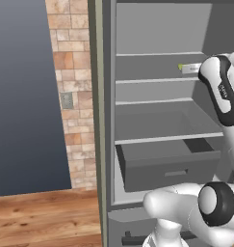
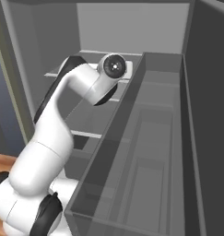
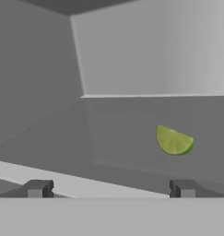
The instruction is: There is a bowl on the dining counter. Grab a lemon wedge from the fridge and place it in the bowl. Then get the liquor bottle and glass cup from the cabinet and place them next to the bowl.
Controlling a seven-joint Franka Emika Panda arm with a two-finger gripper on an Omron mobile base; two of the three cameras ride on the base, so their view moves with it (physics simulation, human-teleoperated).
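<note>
The fridge [image 1: 162, 120] stands open, showing grey shelves and a drawer [image 1: 169, 164]. A yellow-green lemon wedge [image 3: 174, 140] lies on a grey shelf, ahead of my gripper [image 3: 111, 189] and off toward its right fingertip [image 3: 183, 188]. In the left base view the lemon wedge [image 1: 180, 67] is a tiny speck on an upper shelf, just left of my white hand. The gripper is open, its fingertips wide apart with nothing between them. The bowl, dining counter, liquor bottle and glass cup are out of view.
The open fridge door with its deep bins [image 2: 145, 152] stands close on the right of my arm. A brick wall [image 1: 72, 91] and a dark blue wall [image 1: 22, 96] lie left of the fridge. Wooden floor [image 1: 41, 217] runs below.
</note>
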